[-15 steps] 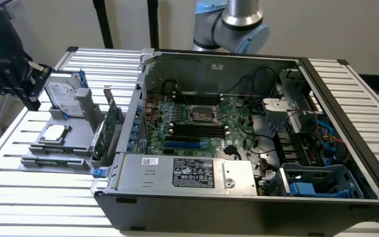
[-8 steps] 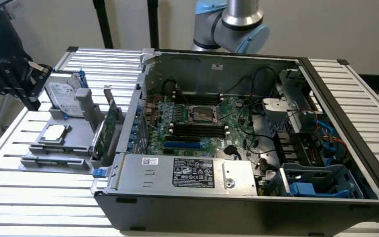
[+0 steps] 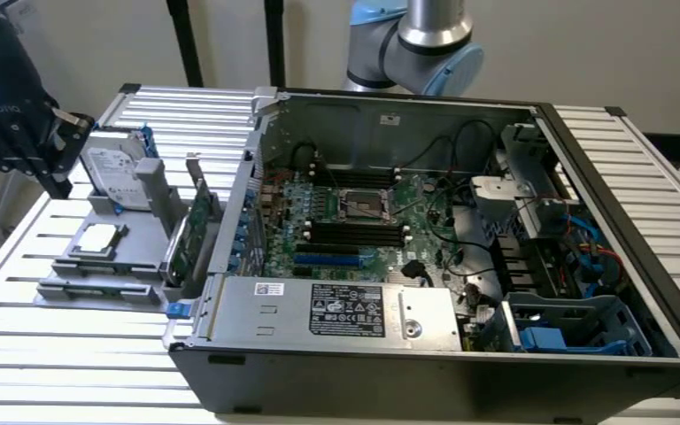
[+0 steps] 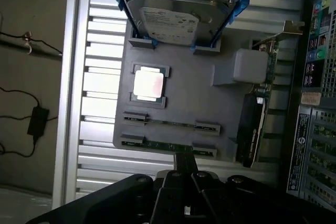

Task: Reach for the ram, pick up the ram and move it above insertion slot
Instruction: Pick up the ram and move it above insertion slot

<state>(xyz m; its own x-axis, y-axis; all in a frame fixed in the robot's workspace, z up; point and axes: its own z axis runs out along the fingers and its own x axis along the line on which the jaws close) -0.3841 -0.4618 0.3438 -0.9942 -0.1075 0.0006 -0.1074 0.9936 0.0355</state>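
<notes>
"Green stick on edge in the grey fixture (image 4: 199, 103) — is that the ram (image 4: 167, 147) you're after?"

"That's it. It sits in the fixture's outermost pair of clips, on the side away from the hard drive (image 4: 178, 19), with the processor chip (image 4: 149, 83) between the two. From my desk I'd call this the reach. The gripper (image 4: 182, 165) hangs above the fixture, apart from the ram and not touching it."

"Holding anything?"

"Nothing that I can see; the ram is in its clips. How far the gripper is open I cannot tell."

"What does the next move ask of you?"

"My judgement — squaring up across the thin board so the grip lands on its flat faces, mid-length and clear of the clips, then a straight lift. The dark memory slots (image 3: 352, 235) lie on the motherboard inside the open case (image 3: 435, 385), to the exterior view's right of the fixture. That makes it a carry over the case wall."

"Count?"

"One ram I'm sure of; the second pair of clips beside it holds a thin strip I can't make out. One hard drive, one processor chip, one expansion card (image 4: 252, 129), one fixture, one case. There are several slots, but I can't count them exactly."
</notes>
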